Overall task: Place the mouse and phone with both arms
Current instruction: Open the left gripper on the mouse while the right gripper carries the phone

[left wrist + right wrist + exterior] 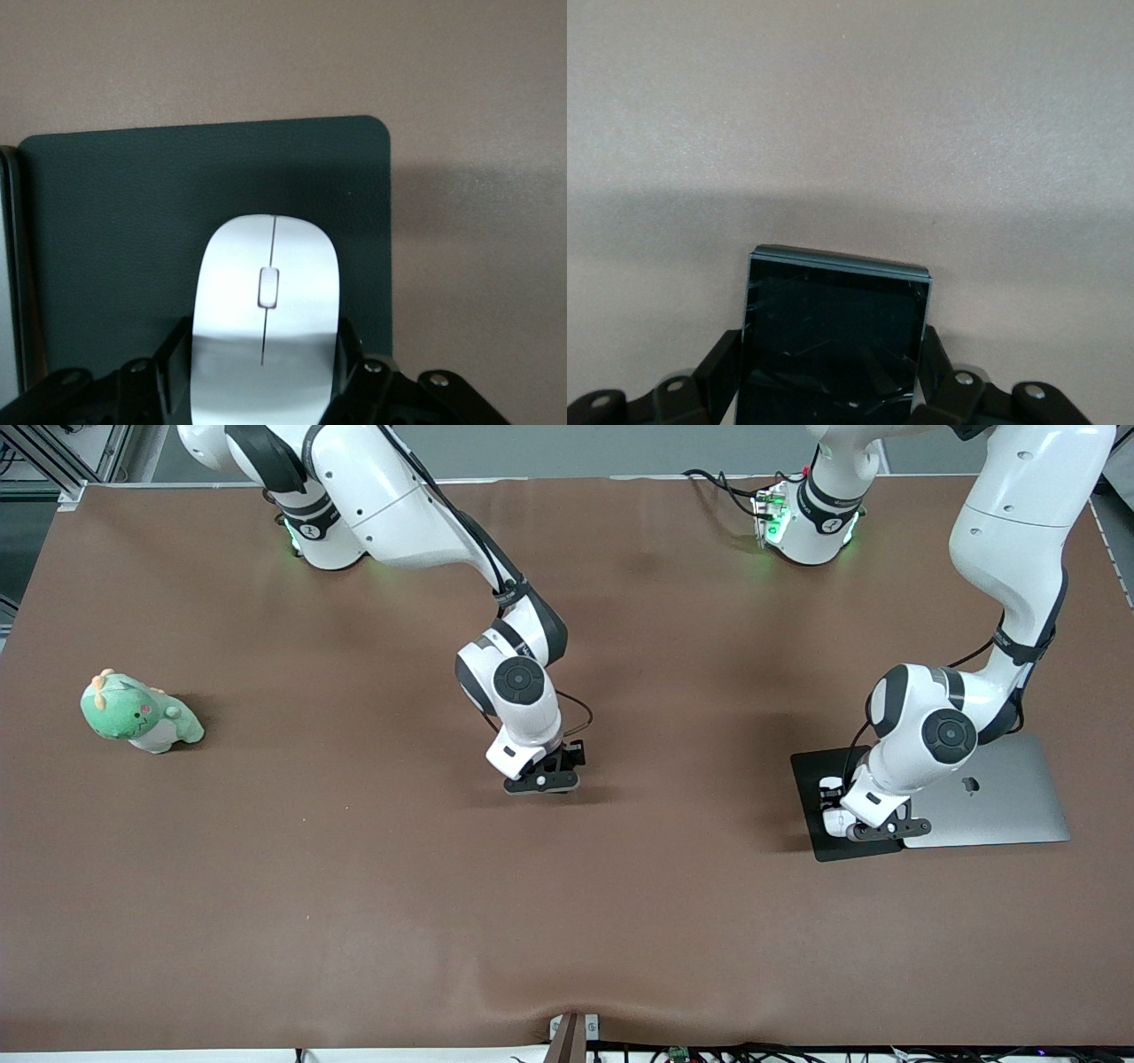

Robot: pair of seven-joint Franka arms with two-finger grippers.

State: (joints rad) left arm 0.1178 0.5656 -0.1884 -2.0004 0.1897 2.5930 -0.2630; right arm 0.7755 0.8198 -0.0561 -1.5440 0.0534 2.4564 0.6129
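Observation:
The white mouse (266, 292) lies on a dark mat (106, 230) at the left arm's end of the table. My left gripper (262, 336) straddles its rear half, with both fingers against its sides. From the front, that gripper (873, 831) sits low over the mat (819, 779), and the arm hides most of the mouse. The black glossy phone (833, 301) is pinched at its two long edges by my right gripper (830, 341). The right gripper (542, 782) is down near the brown tabletop at mid-table, and the phone is hidden under it in the front view.
A closed silver laptop (1001, 797) lies against the mat, toward the left arm's end. A green plush toy (140, 713) sits at the right arm's end of the table. Brown cloth (354, 886) covers the table.

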